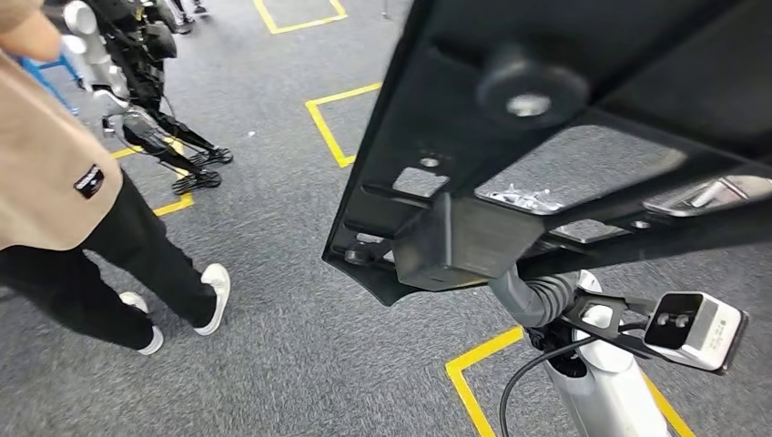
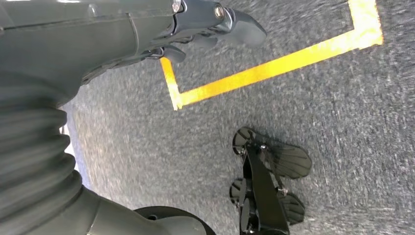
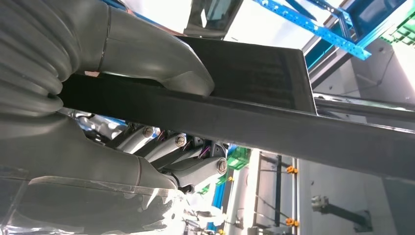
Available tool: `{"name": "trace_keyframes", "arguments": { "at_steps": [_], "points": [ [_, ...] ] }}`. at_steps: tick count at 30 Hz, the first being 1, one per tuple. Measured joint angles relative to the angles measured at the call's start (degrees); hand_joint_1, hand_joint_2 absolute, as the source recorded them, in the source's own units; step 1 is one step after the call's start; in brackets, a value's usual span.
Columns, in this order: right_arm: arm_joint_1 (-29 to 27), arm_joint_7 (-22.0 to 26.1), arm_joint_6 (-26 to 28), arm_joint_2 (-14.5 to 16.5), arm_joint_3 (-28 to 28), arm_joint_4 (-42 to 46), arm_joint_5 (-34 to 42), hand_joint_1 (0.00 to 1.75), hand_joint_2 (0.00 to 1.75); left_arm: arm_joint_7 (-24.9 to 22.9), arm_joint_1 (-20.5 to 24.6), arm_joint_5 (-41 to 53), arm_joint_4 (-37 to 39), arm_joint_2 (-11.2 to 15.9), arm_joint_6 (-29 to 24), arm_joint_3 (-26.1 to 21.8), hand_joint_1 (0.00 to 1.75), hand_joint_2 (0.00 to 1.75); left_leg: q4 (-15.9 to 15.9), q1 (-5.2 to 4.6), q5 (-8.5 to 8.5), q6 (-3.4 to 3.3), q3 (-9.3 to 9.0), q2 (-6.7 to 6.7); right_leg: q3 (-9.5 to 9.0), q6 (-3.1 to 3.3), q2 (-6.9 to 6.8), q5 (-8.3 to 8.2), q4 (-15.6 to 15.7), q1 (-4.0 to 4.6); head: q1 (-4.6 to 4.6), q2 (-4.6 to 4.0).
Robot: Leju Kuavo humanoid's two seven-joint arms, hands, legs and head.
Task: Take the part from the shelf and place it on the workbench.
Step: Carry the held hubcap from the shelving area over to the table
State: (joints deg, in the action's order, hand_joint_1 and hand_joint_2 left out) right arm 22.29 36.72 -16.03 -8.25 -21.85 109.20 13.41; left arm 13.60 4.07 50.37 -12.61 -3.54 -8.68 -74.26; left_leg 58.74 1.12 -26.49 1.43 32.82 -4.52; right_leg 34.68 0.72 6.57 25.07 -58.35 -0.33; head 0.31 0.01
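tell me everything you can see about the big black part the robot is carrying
The black part is a large, flat, matte panel that looks like moulded plastic, with ribs, several cut-out openings, a round boss with a pale centre and a boxy block underneath. It is held up high and tilted, close to the head camera, over grey carpet. The right hand grips its edge, thumb on one face and fingers on the other. Nothing else is seen touching it.

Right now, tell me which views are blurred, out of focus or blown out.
Head view: the part sits close and soft, the carpet sharper. Left wrist view: the carpet is smeared, the left hand crisper. Right wrist view: bright background patches are blown out behind the right hand.
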Motion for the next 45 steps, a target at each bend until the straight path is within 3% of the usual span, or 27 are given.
{"name": "trace_keyframes", "arguments": {
  "at_steps": [2, 3, 5, 7, 9, 10, 11, 13, 15, 16, 18, 20, 22, 23, 25, 27, 29, 31, 33, 34, 36, 38, 40, 41, 42, 43, 45],
  "points": [
    [0.1, -0.2, -0.4, -0.1, 0.0, -0.2, 0.6, 1.75, 1.75, 0.1, 0.1, 0.0, 0.0, 0.0, 0.3, 0.0, 0.00, 1.75, -0.7, -0.15, -0.13, -0.41, -0.38, 0.57, 0.41, -0.83, 1.36, -0.27, 0.1, -0.25, -0.01, 0.00],
    [0.1, -0.4, -0.6, -0.3, 0.1, -0.3, 0.8, 1.75, 1.75, 0.1, 0.2, 0.0, 0.0, 0.0, 0.5, 0.0, 0.00, 1.75, -1.1, -0.11, 0.07, -0.79, -0.51, 1.27, 0.54, -1.12, 1.15, -0.27, 0.1, -0.32, 0.00, -0.01],
    [0.5, -0.8, -0.7, -0.5, 0.3, -0.4, 1.3, 1.75, 1.75, 0.2, 0.5, 0.0, 0.0, -0.1, 0.8, 0.0, 0.00, 1.75, -1.9, 0.06, 0.50, -1.55, -0.84, 2.76, 1.73, -1.54, -1.77, 1.22, -2.2, -0.12, 0.33, -0.01],
    [1.0, -1.3, -0.7, -0.7, 0.4, -0.7, 1.8, 1.75, 1.75, 0.2, 0.4, -0.1, 0.0, -0.1, 1.1, 0.0, 0.00, 1.75, -2.2, -0.03, 0.58, -1.91, -0.98, 4.30, 5.05, -1.85, -5.20, 4.72, -8.9, -0.16, 0.70, -0.01],
    [1.1, -2.1, -0.7, -0.6, 0.4, -0.9, 2.0, 1.75, 1.75, -0.1, 0.3, -0.3, 0.0, -0.1, 1.2, -0.1, 0.00, 1.75, -2.2, -0.09, 0.43, -1.91, -0.99, 5.95, 8.29, -2.21, -5.97, 6.84, -15.3, -0.45, 0.72, -0.01],
    [1.1, -2.5, -0.6, -0.7, 0.4, -1.1, 2.1, 1.75, 1.75, -0.3, 0.4, -0.3, 0.0, -0.1, 1.3, -0.1, 0.00, 1.75, -2.1, -0.09, 0.32, -1.84, -1.05, 6.74, 8.50, -2.35, -6.13, 6.36, -15.8, -0.59, 0.72, -0.01],
    [1.1, -2.8, -0.5, -0.7, 0.4, -1.2, 2.0, 1.75, 1.75, -0.4, 0.4, -0.4, 0.0, -0.2, 1.4, -0.1, 0.00, 1.75, -2.1, -0.08, 0.18, -1.74, -1.15, 7.46, 7.43, -2.44, -6.46, 4.90, -13.8, -0.69, 0.73, -0.01],
    [1.0, -3.1, -0.4, -0.7, 0.4, -1.3, 1.6, 1.75, 1.75, -0.6, 0.5, -0.4, 0.0, -0.4, 1.5, 0.0, 0.00, 1.75, -1.9, -0.17, -0.22, -1.33, -1.49, 8.68, 2.97, -2.30, -8.50, 1.42, -5.6, -0.57, 0.74, -0.01],
    [0.8, -2.9, -0.3, -0.7, 0.5, -1.3, 1.4, 1.75, 1.75, -0.7, 0.5, -0.3, 0.0, -0.5, 1.6, 0.0, 0.00, 1.75, -1.8, -0.44, -0.67, -0.67, -1.80, 9.69, 0.24, -1.72, -10.10, 0.03, -0.2, -0.15, 0.68, 0.00],
    [0.7, -2.8, -0.3, -0.7, 0.5, -1.3, 1.4, 1.75, 1.75, -0.7, 0.5, -0.3, 0.0, -0.5, 1.6, 0.0, 0.00, 1.75, -1.7, -0.55, -0.82, -0.31, -1.94, 10.18, 0.09, -1.39, -10.09, 0.19, 0.3, 0.11, 0.65, 0.00],
    [0.3, -2.7, -0.3, -0.7, 0.8, -1.3, 1.4, 1.75, 1.75, -0.6, 0.7, -0.1, 0.0, -0.6, 1.7, 0.0, 0.00, 1.75, -1.7, -0.45, -1.18, 0.37, -2.21, 10.90, 0.17, -0.76, -8.74, 0.05, 0.4, 0.07, 0.64, 0.00],
    [0.2, -2.7, -0.3, -0.7, 1.1, -1.3, 1.4, 1.75, 1.75, -0.5, 0.8, 0.0, 0.0, -0.6, 1.8, 0.0, 0.00, 1.75, 0.6, -0.18, -2.90, 0.89, -1.49, 9.08, 0.01, -0.07, -7.52, -0.10, 0.6, -0.22, 0.49, 0.00],
    [0.1, -2.7, -0.3, -0.6, 1.2, -1.3, 1.4, 1.75, 1.75, -0.2, 0.7, 0.1, 0.0, -0.6, 2.1, 0.0, 0.00, 1.75, 7.5, -0.04, -6.48, 1.09, 1.65, 6.12, -0.07, 0.42, -6.26, -0.16, 0.7, -0.29, 0.20, -0.01],
    [0.0, -2.8, -0.3, -0.5, 1.2, -1.3, 1.4, 1.75, 1.75, -0.1, 0.6, 0.1, 0.0, -0.6, 2.3, 0.0, 0.00, 1.75, 11.6, -0.03, -8.11, 1.12, 3.71, 5.41, -0.07, 0.55, -5.55, -0.16, 0.7, -0.20, 0.10, -0.01],
    [-0.3, -2.9, -0.4, -0.4, 1.2, -1.3, 1.5, 1.75, 1.75, 0.2, 0.4, 0.2, 0.0, -0.7, 2.6, 0.0, 0.00, 1.75, 15.7, -0.04, -8.53, 1.02, 6.19, 4.99, -0.12, 0.61, -3.94, -0.15, 0.6, -0.01, 0.07, -0.01],
    [-0.5, -3.1, -0.5, -0.2, 1.3, -1.3, 1.5, 1.75, 1.75, 0.4, 0.3, 0.2, 0.0, -0.7, 2.7, 0.0, 0.00, 1.75, 11.0, -0.04, -4.70, 0.55, 4.65, 4.35, -0.25, 0.58, -2.31, -0.14, 0.5, 0.10, 0.07, -0.01],
    [-0.6, -3.1, -0.5, 0.2, 1.4, -1.3, 1.5, 1.75, 1.75, 0.5, 0.4, 0.4, 0.0, -0.7, 2.7, 0.0, 0.00, 1.75, 2.9, 0.01, -1.01, -0.09, 1.36, 1.85, -0.23, 0.35, -0.84, -0.10, 0.4, 0.12, 0.12, -0.01],
    [-0.6, -3.3, -0.5, 0.5, 1.5, -1.3, 1.4, 1.75, 1.75, 0.4, 0.4, 0.5, 0.0, -0.7, 2.7, 0.0, 0.00, 1.75, -0.7, -0.10, -0.19, -0.42, -0.24, 0.30, 0.07, -0.30, 0.44, -0.21, 0.2, -0.08, 0.11, -0.01],
    [-0.6, -3.5, -0.5, 0.6, 1.7, -1.2, 1.3, 1.75, 1.75, 0.4, 0.5, 0.6, 0.0, -0.8, 2.7, 0.0, 0.00, 1.75, -1.1, -0.16, -0.11, -0.76, -0.54, 1.26, 0.34, -1.16, 1.66, -0.44, 0.4, -0.29, 0.09, -0.01],
    [-0.6, -3.6, -0.5, 0.6, 1.9, -1.2, 1.3, 1.75, 1.75, 0.3, 0.6, 0.6, 0.0, -0.8, 2.7, 0.0, 0.00, 1.75, -1.5, -0.07, 0.08, -1.06, -0.71, 1.95, 0.51, -1.48, 1.35, -0.29, 0.2, -0.25, 0.13, -0.01],
    [-0.3, -3.8, -0.5, 0.6, 2.1, -1.0, 1.2, 1.75, 1.75, 0.3, 0.8, 0.6, 0.0, -1.0, 2.7, 0.0, 0.00, 1.75, -2.3, 0.20, 0.50, -1.72, -1.04, 3.39, 2.03, -1.90, -1.63, 1.71, -2.9, -0.04, 0.59, -0.01],
    [0.0, -4.0, -0.5, 0.7, 2.2, -1.0, 1.0, 1.75, 1.75, 0.4, 0.8, 0.6, 0.0, -1.0, 2.8, 0.0, 0.00, 1.75, -2.4, 0.02, 0.55, -1.97, -1.12, 4.84, 5.63, -2.22, -5.11, 5.40, -10.2, -0.16, 1.03, -0.01],
    [0.2, -4.3, -0.5, 0.8, 2.2, -1.0, 0.8, 1.75, 1.75, 0.6, 0.6, 0.7, 0.0, -1.0, 3.0, 0.0, 0.00, 1.75, -2.3, -0.06, 0.44, -1.91, -1.11, 6.41, 8.43, -2.57, -6.08, 7.00, -15.9, -0.41, 1.05, -0.01],
    [0.3, -4.4, -0.4, 0.9, 2.2, -1.0, 0.7, 1.75, 1.75, 0.6, 0.6, 0.9, 0.0, -1.0, 3.0, 0.0, 0.00, 1.75, -2.3, -0.06, 0.33, -1.83, -1.15, 7.18, 8.27, -2.66, -6.32, 6.18, -15.6, -0.51, 1.06, -0.01],
    [0.6, -4.6, -0.4, 1.0, 2.2, -1.0, 0.5, 1.75, 1.75, 0.5, 0.7, 1.0, 0.0, -1.0, 3.0, 0.0, 0.00, 1.75, -2.2, -0.05, 0.19, -1.70, -1.22, 7.87, 6.82, -2.67, -6.76, 4.45, -12.9, -0.55, 1.06, -0.01],
    [0.9, -4.8, -0.4, 1.1, 2.2, -1.0, 0.4, 1.75, 1.75, 0.5, 0.8, 1.2, 0.0, -1.0, 3.1, 0.1, 0.00, 1.75, -2.1, -0.08, 0.01, -1.51, -1.35, 8.48, 4.51, -2.57, -7.88, 2.42, -8.6, -0.52, 1.07, -0.01],
    [1.8, -5.0, -0.3, 1.4, 2.2, -1.0, 0.3, 1.75, 1.75, 0.4, 0.9, 1.3, 0.0, -1.0, 3.1, 0.2, 0.00, 1.75, -1.8, -0.41, -0.47, -0.93, -1.57, 9.53, 0.82, -1.97, -10.16, 0.15, -1.5, -0.11, 1.04, -0.01]
  ]
}}
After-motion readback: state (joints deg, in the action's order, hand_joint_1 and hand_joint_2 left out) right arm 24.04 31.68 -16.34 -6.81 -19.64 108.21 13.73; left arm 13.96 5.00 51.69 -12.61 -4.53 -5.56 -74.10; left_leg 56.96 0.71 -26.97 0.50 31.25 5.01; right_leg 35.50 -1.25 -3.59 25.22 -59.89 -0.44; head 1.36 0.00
